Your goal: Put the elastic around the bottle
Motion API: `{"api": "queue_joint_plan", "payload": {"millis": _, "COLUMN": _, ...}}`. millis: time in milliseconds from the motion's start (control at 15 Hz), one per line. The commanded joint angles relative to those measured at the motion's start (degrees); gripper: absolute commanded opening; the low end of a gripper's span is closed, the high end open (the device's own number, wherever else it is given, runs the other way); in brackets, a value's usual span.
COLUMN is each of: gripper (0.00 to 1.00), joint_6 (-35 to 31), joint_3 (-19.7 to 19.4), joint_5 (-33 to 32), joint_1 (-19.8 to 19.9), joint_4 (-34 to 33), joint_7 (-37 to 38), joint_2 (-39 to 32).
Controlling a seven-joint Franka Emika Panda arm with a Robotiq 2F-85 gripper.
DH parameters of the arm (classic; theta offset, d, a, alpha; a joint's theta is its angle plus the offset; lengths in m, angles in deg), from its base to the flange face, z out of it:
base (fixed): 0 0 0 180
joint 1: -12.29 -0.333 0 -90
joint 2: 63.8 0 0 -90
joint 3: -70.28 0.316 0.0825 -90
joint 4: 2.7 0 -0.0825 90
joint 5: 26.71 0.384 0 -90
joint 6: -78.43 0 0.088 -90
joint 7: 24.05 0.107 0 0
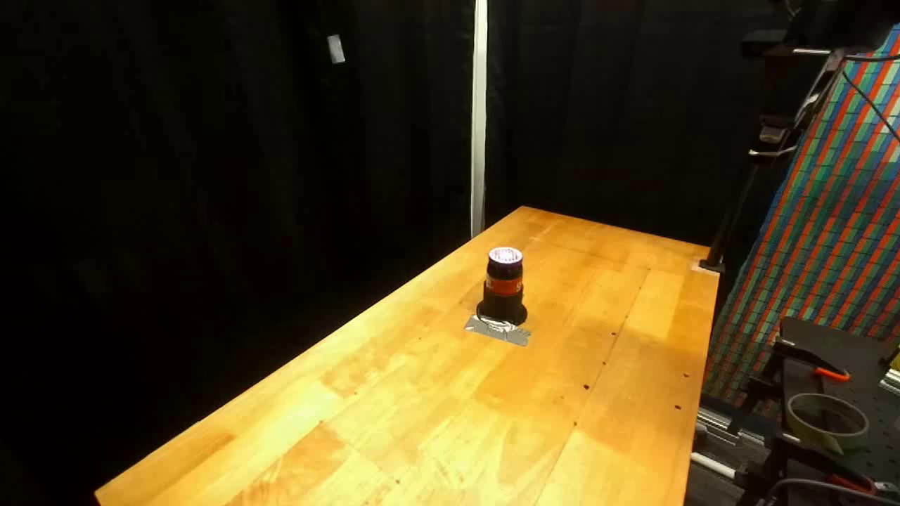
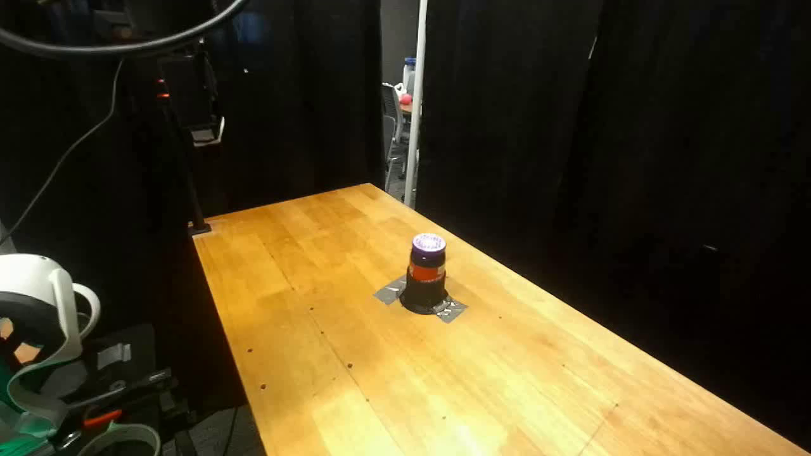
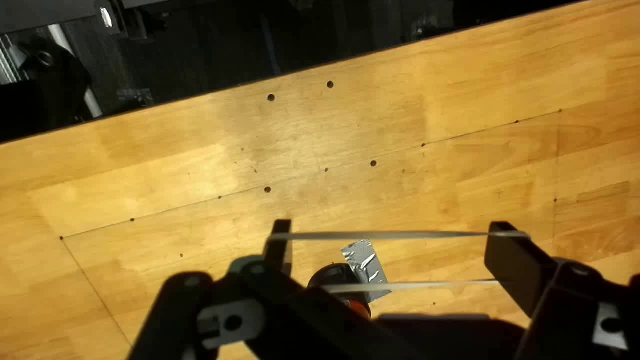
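Observation:
The small dark bottle with an orange-red band stands upright on the table in both exterior views. Its cap top looks whitish-purple there. It sits in a black base. In the wrist view only part of the bottle's orange-red band shows, partly hidden by a finger. My gripper is open, with its fingers wide apart. The pale elastic is stretched around both fingers as two parallel strands. It is not around the bottle. The gripper shows in the exterior views.
Grey tape holds the base to the wooden table, beside the bottle. A dark stand rises at a table corner. A tape roll lies on a black surface beside the table.

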Motion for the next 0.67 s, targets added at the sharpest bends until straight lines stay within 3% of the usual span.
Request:
{"api": "queue_joint_plan", "payload": {"millis": 0, "gripper": 1.0, "joint_6": 0.1, "joint_3": 0.2, "joint_5": 0.1, "joint_1": 0.3, "joint_4": -0.3, "joint_7": -0.1, "joint_2": 0.0}}
{"api": "queue_joint_plan", "payload": {"millis": 333, "gripper": 1.0, "joint_6": 0.1, "joint_3": 0.2, "joint_5": 0.1, "joint_1": 0.3, "joint_4": -0.8, "joint_7": -0.2, "joint_2": 0.4}}
{"api": "queue_joint_plan", "payload": {"millis": 600, "gripper": 1.0, "joint_6": 2.5, "joint_3": 5.6, "joint_5": -6.4, "joint_1": 2.0, "joint_4": -11.8, "joint_7": 2.7, "joint_2": -13.1}}
